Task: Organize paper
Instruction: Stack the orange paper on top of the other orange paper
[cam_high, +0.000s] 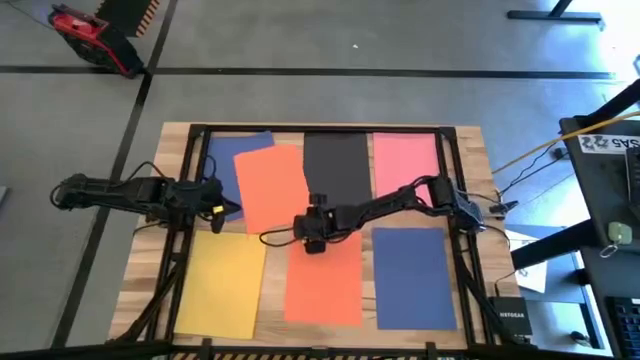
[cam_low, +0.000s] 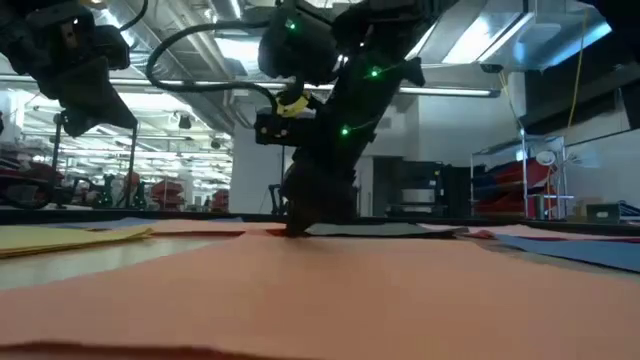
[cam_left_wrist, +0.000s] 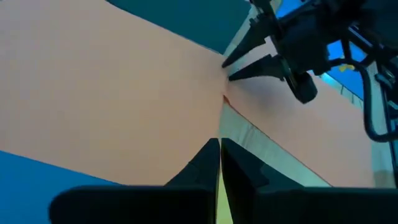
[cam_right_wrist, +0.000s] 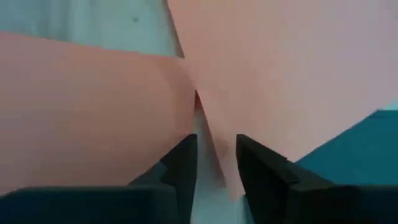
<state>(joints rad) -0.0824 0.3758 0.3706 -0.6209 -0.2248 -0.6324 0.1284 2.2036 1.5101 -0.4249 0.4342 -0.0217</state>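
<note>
**Q:** What does the right pincer (cam_high: 306, 238) meet, and how do its fingers stand?

**A:** It is lowered to the wooden slatted desk (cam_high: 470, 180) where the corners of 2 thin orange paper sheets meet. The tilted orange sheet (cam_high: 270, 190) lies just beyond and to the left arm's side of it; the straight orange sheet (cam_high: 325, 280) lies just on the near side. In the right wrist view the fingers (cam_right_wrist: 183, 165) are narrowly parted, with the tilted sheet's corner lying in the gap; whether they already pinch it cannot be told.

**Q:** And the left pincer (cam_high: 232, 208)?

**A:** It hovers at the tilted sheet's outer edge with its fingers (cam_left_wrist: 205, 165) pressed together, holding nothing visible.

**Q:** How will such paper handle?

**A:** Probably very light, limp and smooth: it should slide readily on wood, bend if lifted by 1 corner, and crease under a hard pinch. A corner or free edge looks the only purchase; a flat middle offers none.

**Q:** Where are the other sheets?

**A:** Beyond the right pincer lie a flat black sheet (cam_high: 335, 165) and a pink sheet (cam_high: 405, 160); a blue sheet (cam_high: 415, 275) lies on its outer side. Near the left pincer are a yellow sheet (cam_high: 222, 280) and a partly covered blue sheet (cam_high: 225, 160).

**Q:** The room?

**A:** A grey concrete floor (cam_high: 350, 40) surrounds the desk; the low view shows a bright industrial hall.
</note>
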